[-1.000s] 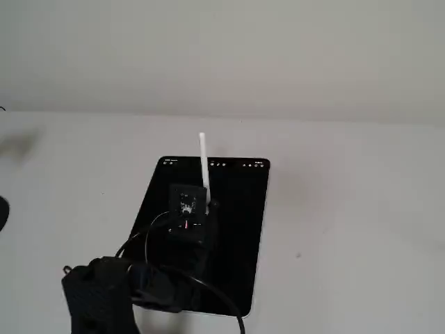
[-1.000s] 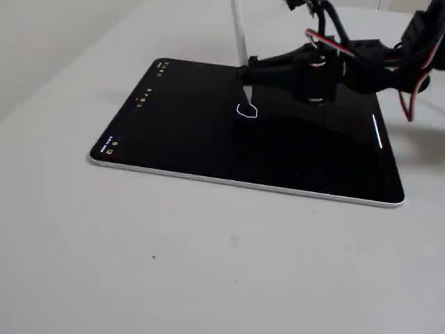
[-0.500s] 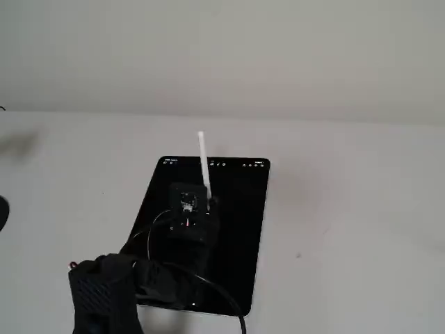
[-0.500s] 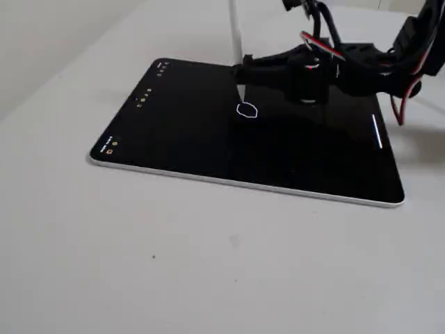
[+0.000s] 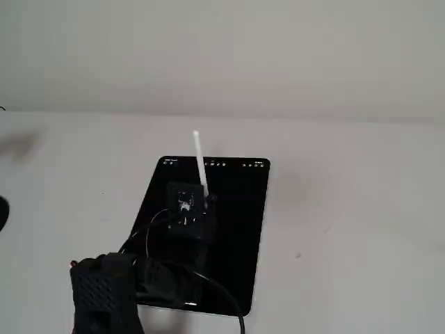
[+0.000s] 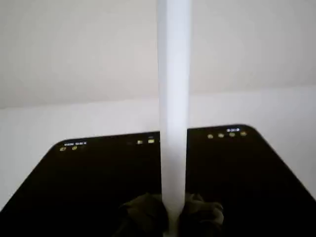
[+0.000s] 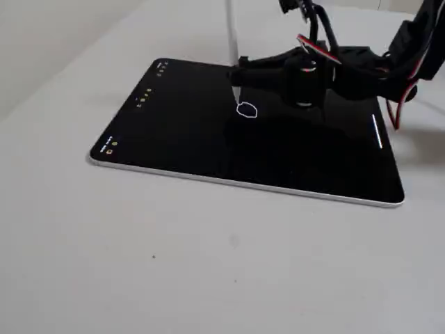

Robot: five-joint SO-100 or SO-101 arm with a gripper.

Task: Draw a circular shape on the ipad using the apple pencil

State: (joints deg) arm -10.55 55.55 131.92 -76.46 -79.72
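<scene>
Ipad (image 7: 181, 132) flat on white worktop (image 7: 139, 264), icon row along its left short edge in the side fixed view. Circular shape (image 7: 246, 110) mid-screen, closed oval outline. Apple pencil (image 7: 231, 42) near upright, top cut off by frame; tip just left of the oval, screen contact unclear. Claw (image 7: 243, 69) clamped on pencil shaft; fingertips blurred in wrist view.

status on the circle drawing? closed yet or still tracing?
Done: a small white circular shape shows on the ipad, and its outline looks closed. In hand: the gripper is shut on the apple pencil, held near upright with its tip at the loop's upper-left edge; whether the tip touches the glass is unclear. Left: lift the pencil clear.
</scene>
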